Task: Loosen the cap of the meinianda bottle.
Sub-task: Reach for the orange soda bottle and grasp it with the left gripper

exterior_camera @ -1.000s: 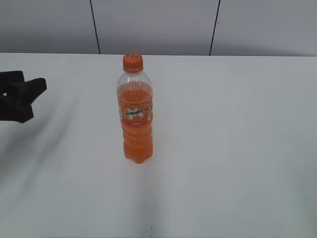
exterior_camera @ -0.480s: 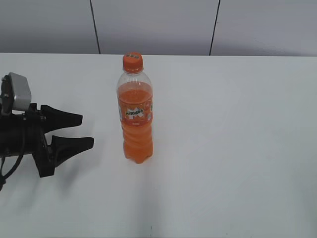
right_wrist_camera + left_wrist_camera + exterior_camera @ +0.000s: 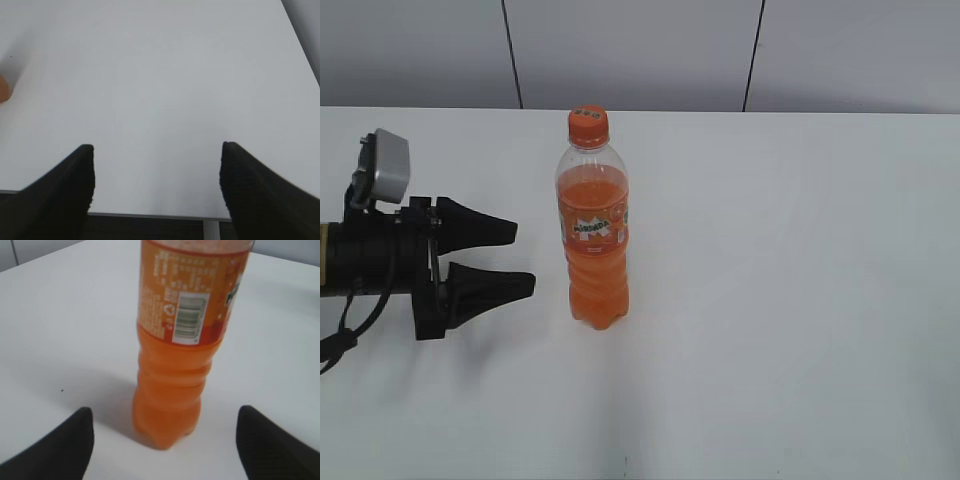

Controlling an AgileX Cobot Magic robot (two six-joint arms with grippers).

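**Left gripper open beside the upright bottle, cap untouched**

Exterior view: the bottle (image 3: 593, 235) stands upright on the white table (image 3: 790, 300), a little left of the middle. Its orange cap (image 3: 588, 123) sits on the neck, with a clear band of empty plastic below it and orange drink filling the rest. A label band wraps the middle, and the lower body is ridged. The left gripper (image 3: 520, 259) lies low over the table on the left, pointing at the bottle's lower half. Its two black fingers are spread, one above the other, and their tips stop just short of the bottle without touching it. A small grey camera box (image 3: 388, 167) sits on top of the arm. The right arm does not show here.

Left wrist view: the bottle (image 3: 182, 355) fills the middle, seen from the label down to its base on the table (image 3: 65, 340); the cap is out of frame. A barcode shows on the label. The left gripper (image 3: 165, 440) has its finger tips at the lower corners, wide apart, with the bottle base between and beyond them, clear of both.

Right wrist view: the right gripper (image 3: 156, 172) hangs over bare table (image 3: 160, 75), its fingers spread and holding nothing. A sliver of orange shows at the left edge; the table's near edge runs along the bottom.
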